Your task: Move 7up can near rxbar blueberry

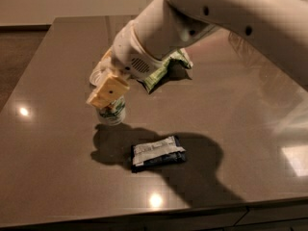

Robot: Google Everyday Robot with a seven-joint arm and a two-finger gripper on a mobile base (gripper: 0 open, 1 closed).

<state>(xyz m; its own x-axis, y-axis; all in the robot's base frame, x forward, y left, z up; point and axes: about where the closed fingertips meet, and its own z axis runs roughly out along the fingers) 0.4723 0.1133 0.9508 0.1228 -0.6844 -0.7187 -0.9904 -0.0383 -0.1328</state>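
The 7up can (pixel 112 114) is held upright just above the dark table, white and green, its top hidden by my gripper. My gripper (pixel 109 91) with tan fingers is shut on the can's upper part from above. The rxbar blueberry (pixel 158 153), a dark blue packet with a white band, lies flat just right of and in front of the can, a short gap between them.
A green-and-white snack bag (pixel 166 67) lies behind the arm, partly hidden by it. The table's (pixel 57 186) front edge runs along the bottom, its left edge beside a brown floor. The arm's shadow falls over the bar.
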